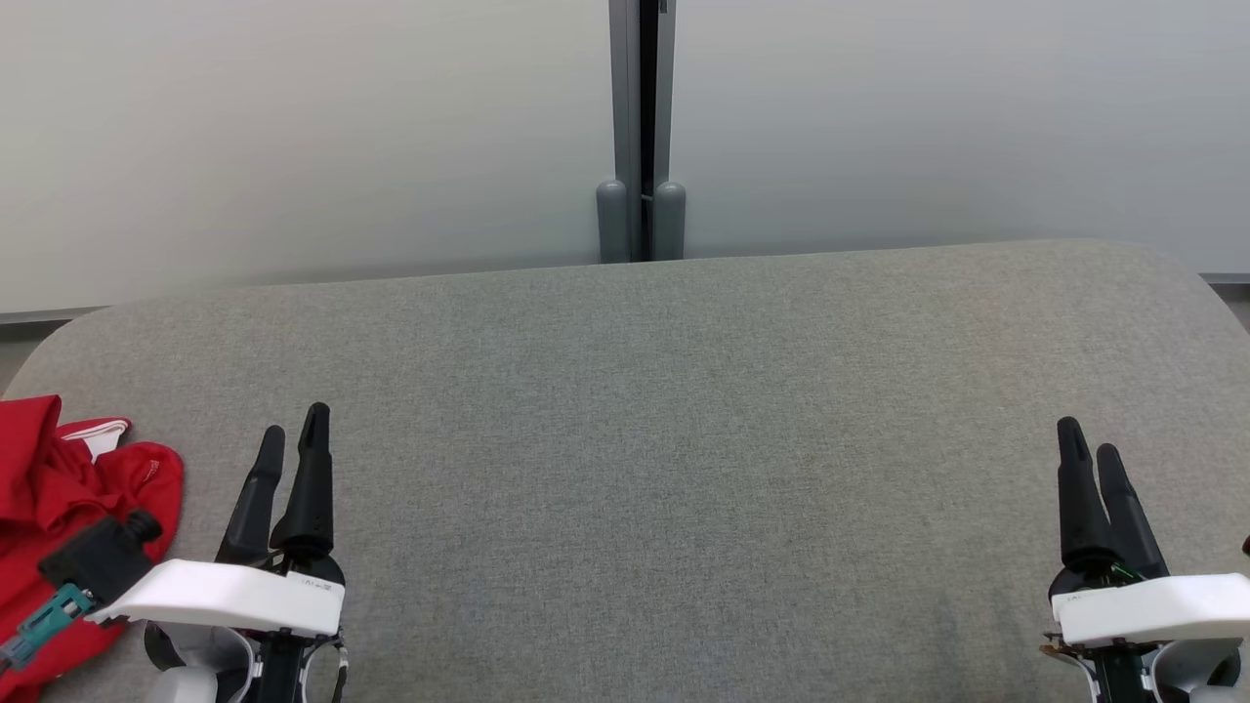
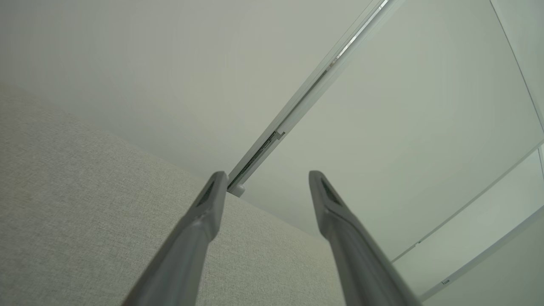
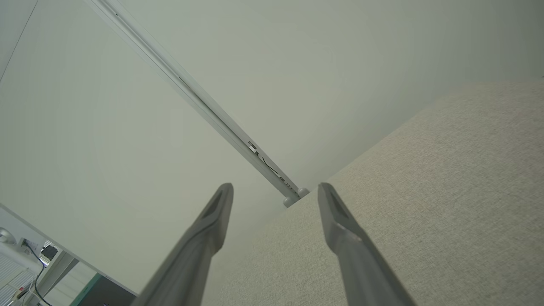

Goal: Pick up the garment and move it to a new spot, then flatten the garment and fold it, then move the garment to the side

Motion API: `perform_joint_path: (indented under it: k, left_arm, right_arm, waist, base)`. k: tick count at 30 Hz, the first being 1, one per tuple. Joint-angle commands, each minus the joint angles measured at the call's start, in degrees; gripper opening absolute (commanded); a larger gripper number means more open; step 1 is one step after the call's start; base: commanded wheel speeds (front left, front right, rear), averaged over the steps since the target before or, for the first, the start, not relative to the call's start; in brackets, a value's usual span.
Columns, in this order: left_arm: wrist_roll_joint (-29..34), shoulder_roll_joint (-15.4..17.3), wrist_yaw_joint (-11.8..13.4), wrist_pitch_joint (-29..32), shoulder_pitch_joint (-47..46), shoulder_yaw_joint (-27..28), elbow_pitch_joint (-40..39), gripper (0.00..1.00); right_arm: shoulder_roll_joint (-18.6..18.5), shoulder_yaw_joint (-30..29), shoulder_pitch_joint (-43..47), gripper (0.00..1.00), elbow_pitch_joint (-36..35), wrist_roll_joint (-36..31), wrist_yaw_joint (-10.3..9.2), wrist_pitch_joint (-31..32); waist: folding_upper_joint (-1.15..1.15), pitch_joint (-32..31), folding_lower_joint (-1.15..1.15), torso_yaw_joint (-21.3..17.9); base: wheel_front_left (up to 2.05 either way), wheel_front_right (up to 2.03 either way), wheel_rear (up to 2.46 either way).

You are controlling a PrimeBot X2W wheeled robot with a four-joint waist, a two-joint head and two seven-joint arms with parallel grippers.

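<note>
Both empty with fingers spread, the left hand (image 1: 293, 422), just beside the garment (image 1: 39, 469), should pinch a bunched fold before the right hand (image 1: 1089, 437) joins.

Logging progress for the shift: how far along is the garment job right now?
Done: nothing visible; the red garment lies bunched at the table's left edge, not flat or folded. In hand: nothing; left gripper and right gripper hover empty, jaws apart. Left: pick up, move, flatten, fold, set aside.
</note>
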Motion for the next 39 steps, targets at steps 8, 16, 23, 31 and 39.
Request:
perform_joint_path:
  k: [8,16,23,31,39]
  left_arm:
    - [6.86,0.92,0.25,-1.63,-0.26,-0.63,0.35,1.00]
    - [12.56,0.98,0.23,-2.91,0.60,-1.05,1.94,1.00]
    - [16.87,1.12,0.16,-3.98,0.89,-1.36,3.13,1.00]
    - [21.45,1.04,0.12,-5.10,1.27,-1.60,4.44,1.00]
    - [25.50,0.88,0.05,-6.14,1.26,-1.80,5.82,1.00]
  right_arm:
    - [-0.48,0.37,0.63,1.00,-0.50,-7.06,0.01,-0.59]
    - [-0.57,0.78,1.29,1.00,0.02,-13.26,0.01,-1.42]
    - [-0.35,0.94,2.03,1.00,-0.06,-17.84,0.01,-1.63]
    - [-0.07,0.64,2.87,1.00,0.00,-22.23,0.01,-1.76]
    - [0.11,0.45,3.65,1.00,-0.11,-26.16,0.02,-1.91]
  waist:
    - [0.00,-0.46,0.00,0.03]
    - [0.00,-0.98,0.00,0.09]
    - [0.00,-1.42,0.00,0.09]
    - [0.00,-1.84,0.00,0.14]
    - [0.00,-2.51,0.00,0.29]
  base:
    - [0.00,0.00,0.00]
    - [0.00,0.00,0.00]
    - [0.00,0.00,0.00]
    - [0.00,0.00,0.00]
    - [0.00,0.00,0.00]
